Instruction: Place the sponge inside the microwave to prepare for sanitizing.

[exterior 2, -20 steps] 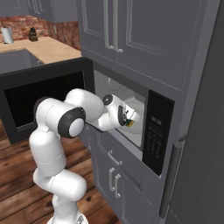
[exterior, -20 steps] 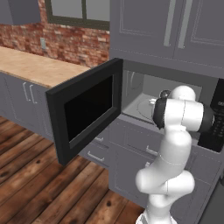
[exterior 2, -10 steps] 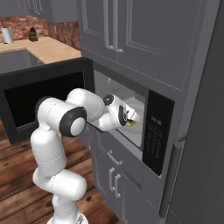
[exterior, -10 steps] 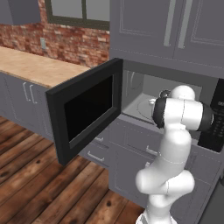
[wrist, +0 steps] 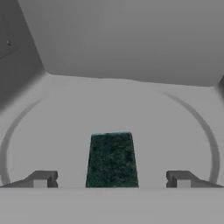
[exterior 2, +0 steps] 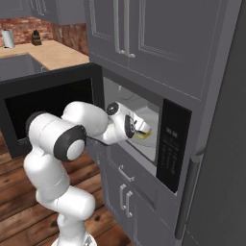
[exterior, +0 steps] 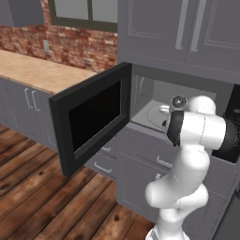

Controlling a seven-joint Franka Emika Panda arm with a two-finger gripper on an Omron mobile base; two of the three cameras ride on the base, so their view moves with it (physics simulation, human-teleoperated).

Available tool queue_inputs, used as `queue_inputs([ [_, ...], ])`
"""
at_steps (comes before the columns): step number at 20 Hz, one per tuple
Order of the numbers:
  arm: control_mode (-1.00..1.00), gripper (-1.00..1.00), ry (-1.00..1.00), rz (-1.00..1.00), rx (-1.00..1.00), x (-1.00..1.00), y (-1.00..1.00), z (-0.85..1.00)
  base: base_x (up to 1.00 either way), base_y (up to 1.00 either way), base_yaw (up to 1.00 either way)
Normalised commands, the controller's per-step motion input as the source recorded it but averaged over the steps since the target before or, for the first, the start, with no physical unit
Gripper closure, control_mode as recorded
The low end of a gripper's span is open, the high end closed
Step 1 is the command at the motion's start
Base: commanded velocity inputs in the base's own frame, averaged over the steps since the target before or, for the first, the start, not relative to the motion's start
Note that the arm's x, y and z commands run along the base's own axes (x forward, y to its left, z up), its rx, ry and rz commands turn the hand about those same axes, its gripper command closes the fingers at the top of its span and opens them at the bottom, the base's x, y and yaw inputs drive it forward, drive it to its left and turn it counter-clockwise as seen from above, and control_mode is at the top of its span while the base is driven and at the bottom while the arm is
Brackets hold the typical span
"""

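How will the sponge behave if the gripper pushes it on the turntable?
The sponge is a flat block lying on its wide face, so it probably slides, not rolls or tips. It looks small against the turntable, so it is likely light.

Only the sponge (wrist: 111,159) occupies the microwave's (exterior 2: 144,129) turntable (wrist: 57,131).

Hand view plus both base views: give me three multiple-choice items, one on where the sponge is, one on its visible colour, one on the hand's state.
1. Where is the sponge?
A. on the wooden counter
B. on the turntable in the microwave
C. on the floor

2. What colour is its visible top?
A. dark green
B. red
C. white

3. How is the hand?
A. shut on the sponge
B. shut, empty
C. open

Key: 1 B, the turntable's round rim curves around it; 2 A, the hand view shows a dark green face; 3 C, the fingertips stand wide apart, clear of the sponge's sides.
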Motion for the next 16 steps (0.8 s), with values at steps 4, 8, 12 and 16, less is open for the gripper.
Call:
queue_inputs([
  [4,-1.0,-1.0,0.0,0.01,0.0,-0.48,0.31,0.21,0.0,0.0,0.0],
  [8,-1.0,-1.0,0.0,0.0,0.0,-0.56,0.14,0.48,0.0,0.0,0.0],
  [12,-1.0,-1.0,0.03,0.0,0.0,-0.61,0.19,0.46,0.0,0.0,0.0],
  [16,-1.0,-1.0,0.03,0.03,0.0,-0.78,0.21,0.3,0.0,0.0,0.0],
])
